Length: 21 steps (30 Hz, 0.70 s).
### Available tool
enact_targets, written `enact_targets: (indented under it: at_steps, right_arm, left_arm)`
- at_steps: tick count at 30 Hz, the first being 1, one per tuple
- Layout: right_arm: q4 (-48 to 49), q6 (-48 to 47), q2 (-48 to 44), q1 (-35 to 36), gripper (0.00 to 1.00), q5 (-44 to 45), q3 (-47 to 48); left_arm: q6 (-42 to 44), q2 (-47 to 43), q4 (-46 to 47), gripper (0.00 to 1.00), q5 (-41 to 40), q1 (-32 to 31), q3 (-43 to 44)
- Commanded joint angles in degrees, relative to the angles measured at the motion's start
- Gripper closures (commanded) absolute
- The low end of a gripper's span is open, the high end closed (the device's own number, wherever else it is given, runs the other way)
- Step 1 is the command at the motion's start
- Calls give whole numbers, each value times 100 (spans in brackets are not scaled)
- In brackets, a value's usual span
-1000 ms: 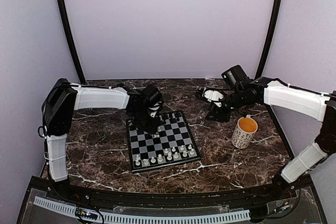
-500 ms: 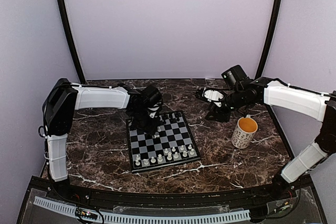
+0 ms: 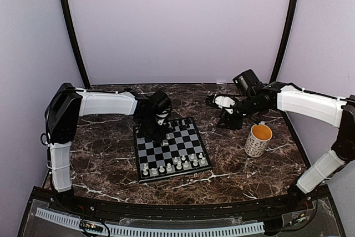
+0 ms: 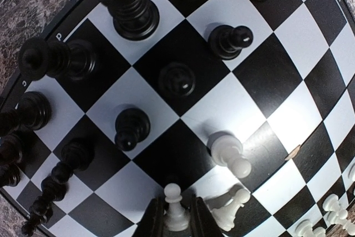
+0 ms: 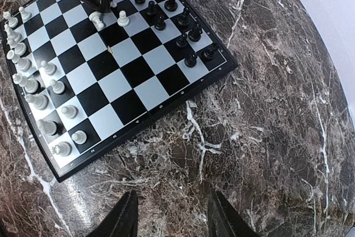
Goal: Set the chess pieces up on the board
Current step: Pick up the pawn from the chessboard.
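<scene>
The board [image 3: 176, 139] lies mid-table. White chess pieces [image 3: 172, 166] line its near edge. Black ones [image 4: 130, 9] crowd the far-left side, mostly hidden under my left arm in the top view. My left gripper [image 3: 160, 131] hangs low over the board's far-left part. In the left wrist view it [image 4: 176, 225] is shut on a white pawn [image 4: 175, 215] that lies tipped over on the board. Two more white pieces [image 4: 230, 154] are just to its right, one standing and one lying on its side. My right gripper [image 5: 173, 220] is open and empty over bare marble right of the board [image 5: 138, 90].
A white patterned mug [image 3: 258, 140] with an orange inside stands on the marble table [image 3: 100, 159], right of the board and just below my right arm. Dark posts and pale walls close in the back and sides.
The right arm has drifted very slightly to the left. The left gripper stays at the same spot on the board.
</scene>
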Motion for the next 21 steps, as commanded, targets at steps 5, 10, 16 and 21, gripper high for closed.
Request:
enact_targets:
  at_steps: [5,10,16,21]
  right_arm:
    - [30,121,47,-51,56,-171,306]
    - [-6,378,151,-52,56,-397,563]
    - [-145,1101,538,-97,50,-939,1291]
    - [-988,1455,1386,-218,2,-2462,2348]
  left_arm:
    - [287,-325,-296,85,-235,8,-131]
    - [659,-1001,342,86,-163,12,-519]
    - [999,-2044,1630,88,599,3,-1253]
    - [1233,-2777,2514,87,1184,-116,-1878]
